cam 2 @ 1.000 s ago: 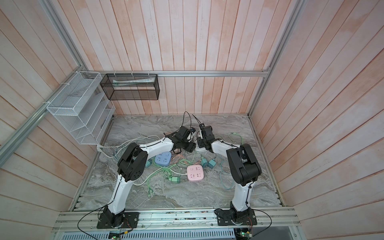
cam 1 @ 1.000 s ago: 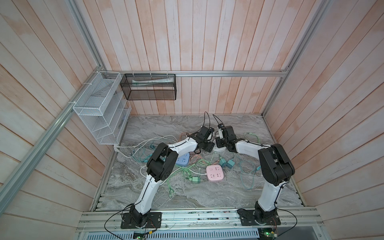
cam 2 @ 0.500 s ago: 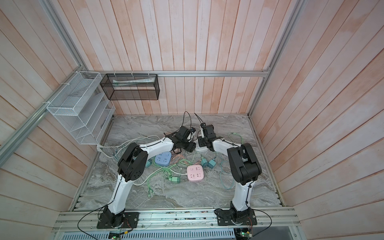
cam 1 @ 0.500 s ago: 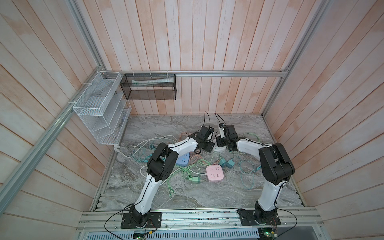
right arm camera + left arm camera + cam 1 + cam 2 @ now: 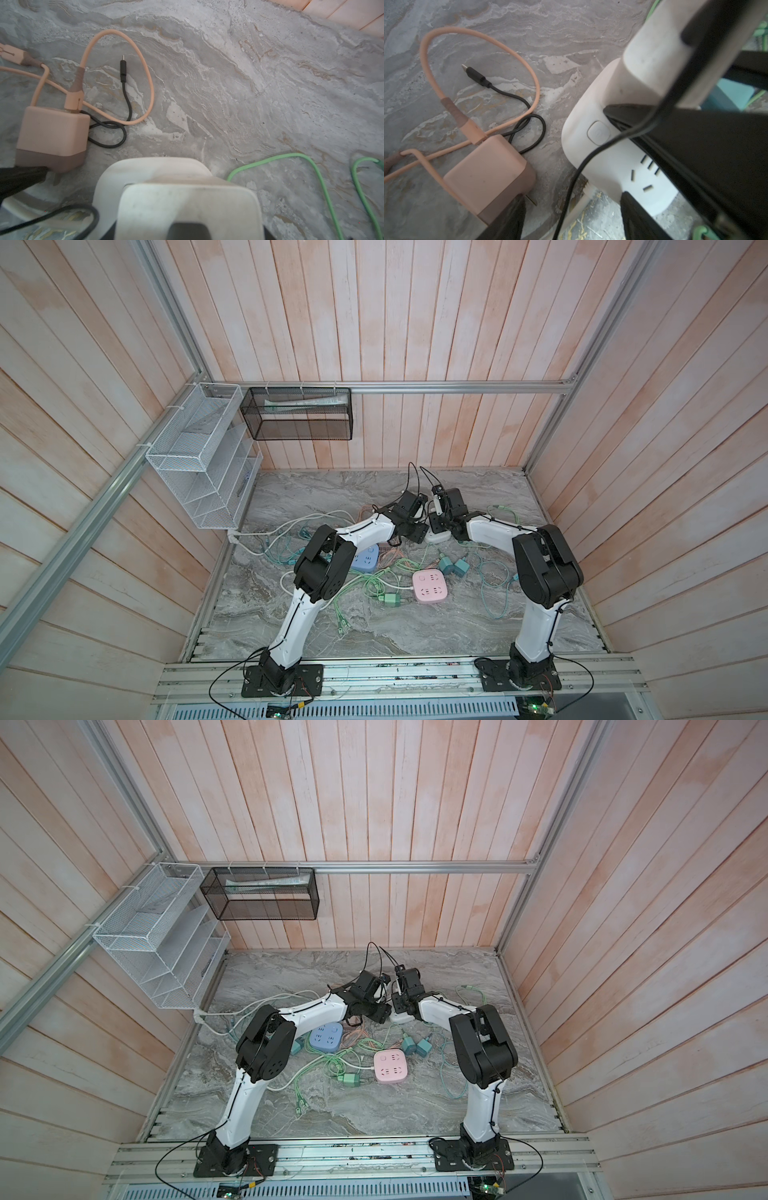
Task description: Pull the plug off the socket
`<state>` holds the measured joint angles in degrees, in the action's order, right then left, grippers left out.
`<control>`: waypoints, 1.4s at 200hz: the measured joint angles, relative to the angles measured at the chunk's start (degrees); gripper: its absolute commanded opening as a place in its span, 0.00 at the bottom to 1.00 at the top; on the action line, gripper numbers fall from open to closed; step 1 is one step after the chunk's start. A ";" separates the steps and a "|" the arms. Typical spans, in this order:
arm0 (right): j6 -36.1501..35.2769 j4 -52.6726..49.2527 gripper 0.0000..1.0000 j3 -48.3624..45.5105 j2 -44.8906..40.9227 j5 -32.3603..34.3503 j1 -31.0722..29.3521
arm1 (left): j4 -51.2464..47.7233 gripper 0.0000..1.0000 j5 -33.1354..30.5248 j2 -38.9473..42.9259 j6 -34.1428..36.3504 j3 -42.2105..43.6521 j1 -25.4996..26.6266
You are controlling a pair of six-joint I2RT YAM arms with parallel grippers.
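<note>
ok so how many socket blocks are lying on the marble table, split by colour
blue rounded-square plastic socket block: 1
pink rounded-square plastic socket block: 1
white rounded-square plastic socket block: 1
total: 3

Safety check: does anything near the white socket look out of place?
Yes. A peach charger lies unplugged on its side beside the white socket, prongs bare, with a loose black cable end inside its cord loop.
</note>
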<state>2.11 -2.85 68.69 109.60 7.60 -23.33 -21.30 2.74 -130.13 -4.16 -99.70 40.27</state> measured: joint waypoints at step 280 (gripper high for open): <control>2.80 -0.22 0.20 -0.31 0.00 -6.84 1.29 | -0.13 0.63 5.99 -4.09 -2.51 -5.55 -1.68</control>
<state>4.91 -3.07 68.38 109.60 0.75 -22.04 -21.43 8.73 -134.21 -6.68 -105.25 38.59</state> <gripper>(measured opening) 0.538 0.646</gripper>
